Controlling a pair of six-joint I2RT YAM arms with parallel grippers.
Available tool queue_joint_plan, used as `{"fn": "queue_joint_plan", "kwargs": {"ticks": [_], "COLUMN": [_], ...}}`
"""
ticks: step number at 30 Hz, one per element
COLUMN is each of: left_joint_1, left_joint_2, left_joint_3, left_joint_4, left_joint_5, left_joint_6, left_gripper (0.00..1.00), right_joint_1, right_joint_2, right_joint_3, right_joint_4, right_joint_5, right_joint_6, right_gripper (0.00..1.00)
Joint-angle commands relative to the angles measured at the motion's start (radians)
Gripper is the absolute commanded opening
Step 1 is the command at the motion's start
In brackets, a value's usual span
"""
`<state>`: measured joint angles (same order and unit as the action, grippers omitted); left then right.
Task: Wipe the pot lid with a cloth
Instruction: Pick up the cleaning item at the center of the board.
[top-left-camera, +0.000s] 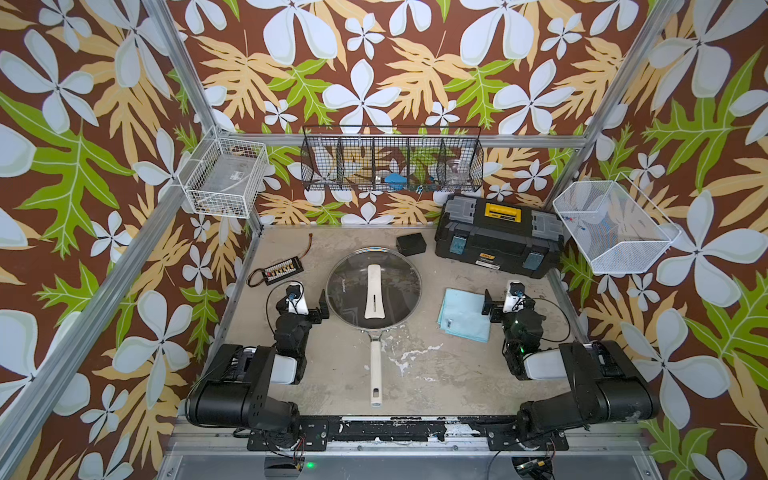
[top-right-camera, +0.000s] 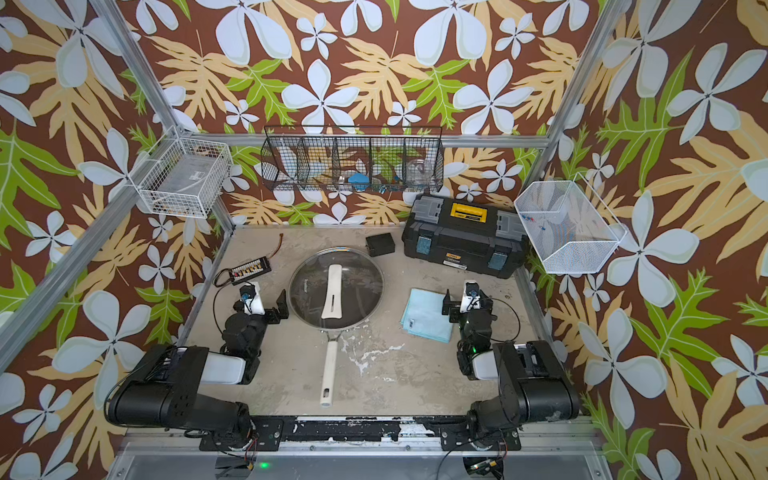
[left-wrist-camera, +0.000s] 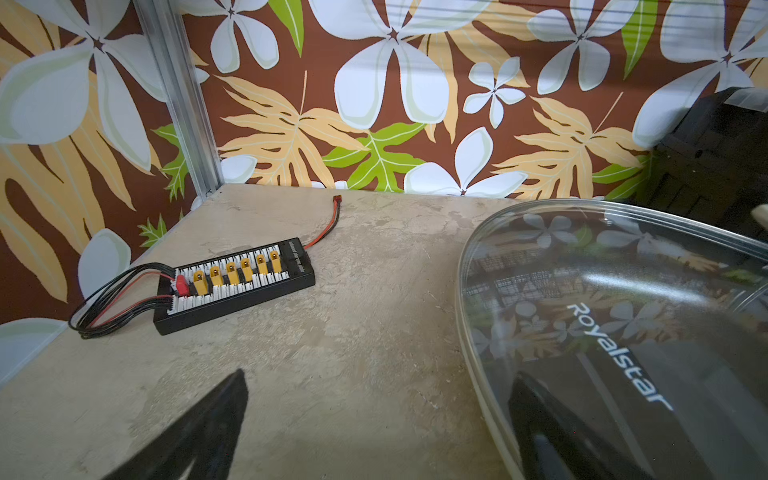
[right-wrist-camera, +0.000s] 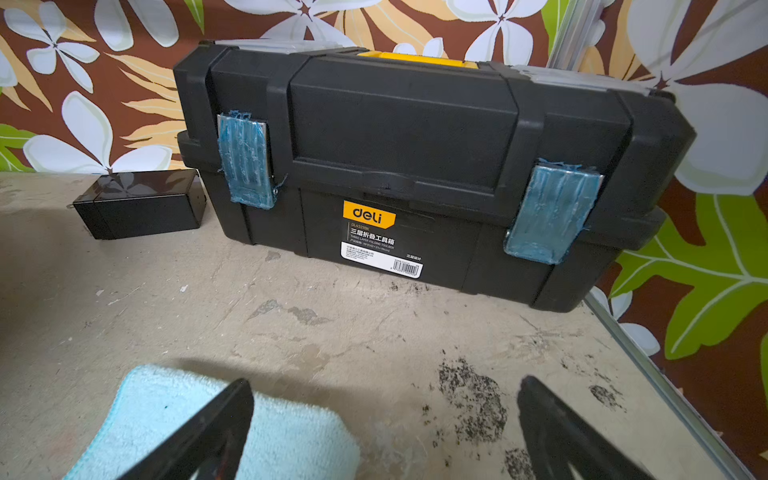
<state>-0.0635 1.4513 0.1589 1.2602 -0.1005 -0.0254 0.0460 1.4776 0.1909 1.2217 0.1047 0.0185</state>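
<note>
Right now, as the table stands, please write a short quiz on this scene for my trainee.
1. True or false: the pot lid rests on the frying pan.
2. What does the cloth lie nearest to? A. the charging board B. the right gripper C. the small black box
3. Fill in: the left gripper and the right gripper both stand ___, holding nothing.
Key: 1 true; 2 B; 3 open.
</note>
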Motion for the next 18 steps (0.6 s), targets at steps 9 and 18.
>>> {"fn": "queue_joint_plan", "kwargs": {"ticks": [9, 18], "left_joint_1": [0.003, 0.064], "left_joint_2": [-0.001, 0.001], "left_joint_3": [0.004, 0.004], "left_joint_4": [0.015, 0.016], "left_joint_5": [0.009, 0.134], "left_joint_6": [-0.003, -0.030], "left_gripper": [1.00, 1.00], "right_joint_1": [0.000, 0.000], "right_joint_2": [0.003, 0.004], "right_joint_3": [0.004, 0.006], "right_joint_4": [0.006, 0.004], "right_joint_5": [0.003, 0.001], "right_joint_6": [0.001, 0.001], "right_gripper": [1.00, 1.00]}}
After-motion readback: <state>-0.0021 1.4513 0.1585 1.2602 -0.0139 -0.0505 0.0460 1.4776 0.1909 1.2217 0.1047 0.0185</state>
